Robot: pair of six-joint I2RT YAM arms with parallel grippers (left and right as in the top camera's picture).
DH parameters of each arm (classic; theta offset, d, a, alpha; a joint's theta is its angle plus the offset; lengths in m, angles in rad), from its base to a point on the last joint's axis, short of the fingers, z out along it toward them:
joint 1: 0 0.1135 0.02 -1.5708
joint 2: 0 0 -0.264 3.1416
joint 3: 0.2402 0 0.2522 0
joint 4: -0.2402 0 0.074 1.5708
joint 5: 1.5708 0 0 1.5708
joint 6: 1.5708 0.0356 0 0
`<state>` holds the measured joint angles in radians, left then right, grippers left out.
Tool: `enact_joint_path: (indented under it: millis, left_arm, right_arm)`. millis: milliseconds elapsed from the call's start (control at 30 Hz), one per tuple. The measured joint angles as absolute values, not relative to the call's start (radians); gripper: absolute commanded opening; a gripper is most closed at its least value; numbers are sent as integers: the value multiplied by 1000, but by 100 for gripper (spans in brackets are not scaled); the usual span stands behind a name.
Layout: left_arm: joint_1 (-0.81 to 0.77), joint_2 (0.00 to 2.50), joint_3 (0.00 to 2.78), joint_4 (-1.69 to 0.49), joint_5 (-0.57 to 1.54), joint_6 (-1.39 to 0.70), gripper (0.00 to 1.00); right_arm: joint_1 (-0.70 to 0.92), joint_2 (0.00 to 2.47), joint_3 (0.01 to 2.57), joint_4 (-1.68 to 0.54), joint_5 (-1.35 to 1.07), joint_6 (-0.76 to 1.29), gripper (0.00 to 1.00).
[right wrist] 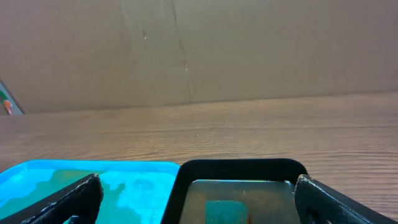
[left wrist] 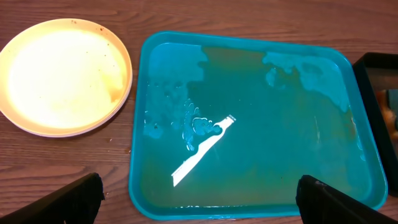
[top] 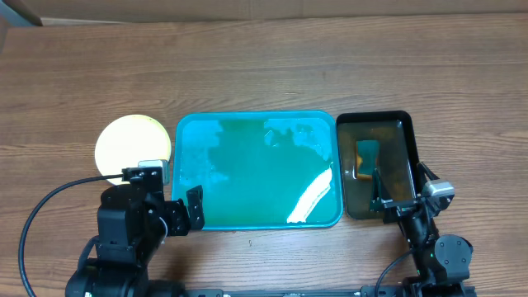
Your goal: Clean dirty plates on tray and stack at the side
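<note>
Plate (top: 132, 145) (any beneath hidden) sits beside tray (top: 247, 183), edge under left arm (top: 132, 219).

Blue tray (top: 247, 181) sits centre, wet and streaky; a pale yellow plate (top: 132, 144) lies just left of it, a black tray (top: 375, 115) holding a sponge (top: 367, 155) just right.

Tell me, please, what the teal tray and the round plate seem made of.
The large teal-blue rectangular tray looks like glossy moulded plastic: rounded raised rim, sharp glare. The pale yellow round plate seems smooth plastic or ceramic; glare leaves it open.
</note>
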<state>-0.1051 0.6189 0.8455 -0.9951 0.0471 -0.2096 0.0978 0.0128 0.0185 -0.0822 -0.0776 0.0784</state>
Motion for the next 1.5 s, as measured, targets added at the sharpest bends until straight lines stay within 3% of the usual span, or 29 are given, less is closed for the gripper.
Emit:
enact_joint_path:
  millis: [600,933,1267,1500]
  left_arm:
    - [-104,508,788,-926,-9,-209,100]
    - [-52,186,325,-425,10,-209,100]
    - [-45,34,54,75,35,-180,100]
    - [-45,16,15,125,60,-92,100]
  right_arm:
    - [98,13,19,-83,-77,78,100]
    - [98,13,19,-83,-77,78,100]
    - [98,13,19,-83,-78,78,100]
    - [98,13,19,-83,-77,78,100]
